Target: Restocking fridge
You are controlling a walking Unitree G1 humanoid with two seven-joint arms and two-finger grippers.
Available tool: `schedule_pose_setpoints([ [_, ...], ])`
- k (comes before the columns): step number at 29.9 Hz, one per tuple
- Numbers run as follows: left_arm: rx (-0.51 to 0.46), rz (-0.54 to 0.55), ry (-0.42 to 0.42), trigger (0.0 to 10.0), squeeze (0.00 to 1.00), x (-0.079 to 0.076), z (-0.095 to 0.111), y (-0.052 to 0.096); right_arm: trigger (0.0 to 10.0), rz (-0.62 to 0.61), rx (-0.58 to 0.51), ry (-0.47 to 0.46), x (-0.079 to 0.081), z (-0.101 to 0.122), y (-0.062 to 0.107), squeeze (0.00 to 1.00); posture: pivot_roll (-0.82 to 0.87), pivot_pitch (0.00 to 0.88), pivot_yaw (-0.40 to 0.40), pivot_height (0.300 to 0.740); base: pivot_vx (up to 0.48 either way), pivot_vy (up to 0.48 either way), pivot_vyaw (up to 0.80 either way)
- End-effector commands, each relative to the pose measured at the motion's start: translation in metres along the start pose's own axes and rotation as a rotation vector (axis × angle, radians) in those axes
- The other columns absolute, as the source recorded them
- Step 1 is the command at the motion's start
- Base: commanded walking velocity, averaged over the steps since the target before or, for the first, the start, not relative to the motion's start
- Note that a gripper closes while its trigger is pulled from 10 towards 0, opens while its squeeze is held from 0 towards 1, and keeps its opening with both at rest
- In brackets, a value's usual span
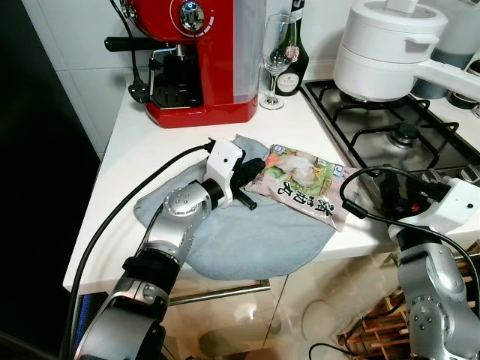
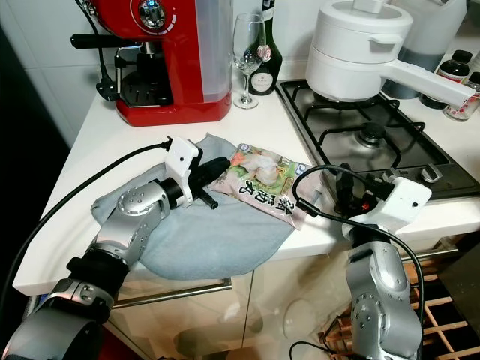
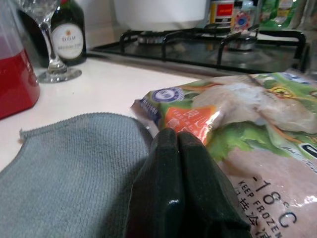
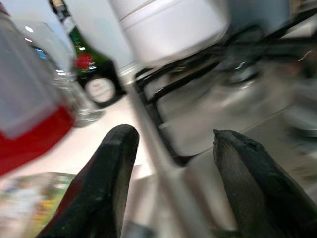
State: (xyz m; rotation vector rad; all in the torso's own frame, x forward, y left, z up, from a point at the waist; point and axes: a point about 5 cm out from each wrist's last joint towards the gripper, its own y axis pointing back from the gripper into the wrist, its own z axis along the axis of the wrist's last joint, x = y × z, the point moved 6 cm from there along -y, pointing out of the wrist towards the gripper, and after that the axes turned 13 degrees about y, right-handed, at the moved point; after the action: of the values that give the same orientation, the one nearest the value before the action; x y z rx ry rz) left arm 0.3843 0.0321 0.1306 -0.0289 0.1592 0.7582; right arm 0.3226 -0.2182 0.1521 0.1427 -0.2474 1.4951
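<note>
Left tool (image 1: 253, 174) at glossy frozen-food packet (image 1: 300, 186) on grey cloth (image 1: 247, 236)

Two silver jointed arms are showing round screw-studded joints, with black sleeves lower down; each is ending in a white wrist block, a black cable looping off it, and each gripper, left (image 1: 250, 184) and right (image 4: 171, 163), is showing glossy black fingers

White counter (image 1: 180, 131) under grey cloth (image 1: 247, 240)

A frozen-food packet (image 1: 301, 182) is laid on a cloth (image 1: 247, 240), with a coffee machine (image 1: 196, 56) behind and a hob (image 1: 397, 127) to the right
</note>
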Motion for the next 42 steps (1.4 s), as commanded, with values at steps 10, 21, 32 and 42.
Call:
schedule_pose_setpoints([
  [10, 0.064, -0.052, 0.046, 10.0, 0.0, -0.01, -0.029, 0.009, 10.0, 0.308, 0.074, -0.107, 0.045, 0.008, -0.008, 0.0, -0.17, 0.0, 0.017, 0.74, 0.0, 0.0, 0.0],
  [21, 0.059, -0.068, 0.053, 10.0, 0.0, -0.014, -0.032, 0.013, 10.0, 0.295, 0.242, -0.215, 0.038, -0.023, 0.001, 0.0, -0.17, 0.0, 0.008, 0.74, 0.0, 0.0, 0.0],
  [32, 0.063, -0.072, 0.043, 10.0, 0.0, -0.014, -0.032, 0.014, 10.0, 0.136, 0.151, 0.218, 0.005, -0.015, -0.005, 0.0, -0.17, 0.0, 0.008, 0.74, 0.0, 0.0, 0.0],
  [42, 0.084, -0.076, 0.051, 10.0, 0.0, -0.017, -0.046, 0.029, 10.0, 0.072, 0.168, 0.407, 0.003, -0.04, 0.01, 0.0, -0.17, 0.0, 0.003, 0.74, 0.0, 0.0, 0.0],
])
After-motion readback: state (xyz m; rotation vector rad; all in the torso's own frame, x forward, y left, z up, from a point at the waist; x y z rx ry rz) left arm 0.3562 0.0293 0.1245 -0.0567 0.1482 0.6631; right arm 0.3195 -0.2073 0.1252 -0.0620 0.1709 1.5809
